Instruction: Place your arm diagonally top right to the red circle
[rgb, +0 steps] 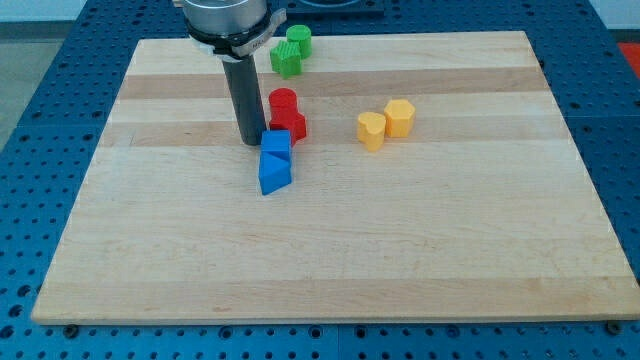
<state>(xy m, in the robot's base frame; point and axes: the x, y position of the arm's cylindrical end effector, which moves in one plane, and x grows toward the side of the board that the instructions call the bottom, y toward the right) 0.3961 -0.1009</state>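
Note:
The red circle (284, 101) is a short red cylinder on the wooden board (330, 250), above the middle. A second red block (290, 125) touches it just below. My tip (251, 142) rests on the board to the left of and slightly below the red pair, close to the second red block. A blue cube (276, 142) sits right beside my tip on its right. A blue triangular block (273, 174) lies just below that cube.
Two green blocks (291, 51) sit near the view's top, right of the arm's body (230, 25). Two yellow blocks (386, 124) lie right of the red pair. A blue perforated table (60, 100) surrounds the board.

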